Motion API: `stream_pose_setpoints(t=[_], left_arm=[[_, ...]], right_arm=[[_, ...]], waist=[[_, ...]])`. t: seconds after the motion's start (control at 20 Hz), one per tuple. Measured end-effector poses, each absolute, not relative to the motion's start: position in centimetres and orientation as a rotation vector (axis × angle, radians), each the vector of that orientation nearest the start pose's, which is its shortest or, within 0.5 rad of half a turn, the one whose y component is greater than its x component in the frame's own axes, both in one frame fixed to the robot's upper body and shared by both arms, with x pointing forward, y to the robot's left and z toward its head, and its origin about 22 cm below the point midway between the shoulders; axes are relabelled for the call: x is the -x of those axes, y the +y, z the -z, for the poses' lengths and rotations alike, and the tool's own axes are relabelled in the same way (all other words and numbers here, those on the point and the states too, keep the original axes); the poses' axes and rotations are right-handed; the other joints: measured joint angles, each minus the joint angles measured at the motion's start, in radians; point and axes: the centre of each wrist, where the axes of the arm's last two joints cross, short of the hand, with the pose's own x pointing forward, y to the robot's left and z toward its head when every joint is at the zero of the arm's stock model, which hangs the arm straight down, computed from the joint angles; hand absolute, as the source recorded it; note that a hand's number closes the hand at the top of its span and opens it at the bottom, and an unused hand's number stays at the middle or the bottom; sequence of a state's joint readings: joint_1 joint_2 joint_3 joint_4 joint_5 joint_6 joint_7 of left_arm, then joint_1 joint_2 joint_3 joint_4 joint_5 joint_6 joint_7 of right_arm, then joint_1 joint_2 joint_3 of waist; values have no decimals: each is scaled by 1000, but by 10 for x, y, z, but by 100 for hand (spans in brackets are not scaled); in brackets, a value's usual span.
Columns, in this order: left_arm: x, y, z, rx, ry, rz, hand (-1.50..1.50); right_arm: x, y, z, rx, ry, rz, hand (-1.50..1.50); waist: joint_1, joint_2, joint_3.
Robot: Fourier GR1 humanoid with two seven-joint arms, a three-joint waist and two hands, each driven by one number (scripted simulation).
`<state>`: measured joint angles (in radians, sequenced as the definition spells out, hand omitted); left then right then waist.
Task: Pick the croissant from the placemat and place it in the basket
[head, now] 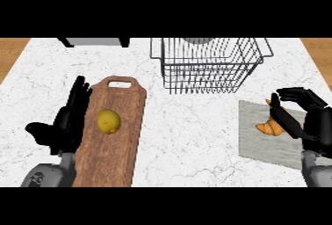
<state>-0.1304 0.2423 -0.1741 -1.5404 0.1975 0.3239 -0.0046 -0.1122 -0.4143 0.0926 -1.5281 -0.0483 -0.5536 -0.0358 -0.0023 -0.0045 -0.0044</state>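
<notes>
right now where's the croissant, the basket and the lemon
croissant (267, 128): head view, on its visible left end, on the placemat
basket (209, 83): head view, on its front wire wall
lemon (109, 121): head view, on its middle, on the wooden board

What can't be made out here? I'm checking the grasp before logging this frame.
- Croissant, head view: the right hand covers its right part, so contact between the fingers and it can't be confirmed.
- Basket: something grey behind it is cut off by the top edge.
- Dark object at the top left: cut off by the edge, unidentifiable.
- Placemat: its right side is hidden by the right hand.
</notes>
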Motion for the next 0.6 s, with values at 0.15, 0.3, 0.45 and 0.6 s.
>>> stream_pose_setpoints(t=[0.15,0.3,0.45,0.6], left_arm=[[-267,227,-33,-94,-1663,-36,0],[-263,226,-34,-80,-1675,-29,0],[-259,227,-32,-82,-1675,-30,0],[-258,228,-32,-88,-1675,-30,0]], right_arm=[[-281,-269,-30,794,-1653,168,-150],[-294,-265,-20,968,-1552,275,-150],[-295,-291,-7,1135,-1407,299,-150],[-291,-319,3,1247,-1246,281,-150]], waist=[[23,5,0],[38,7,-2],[30,6,-7],[21,5,-13]])
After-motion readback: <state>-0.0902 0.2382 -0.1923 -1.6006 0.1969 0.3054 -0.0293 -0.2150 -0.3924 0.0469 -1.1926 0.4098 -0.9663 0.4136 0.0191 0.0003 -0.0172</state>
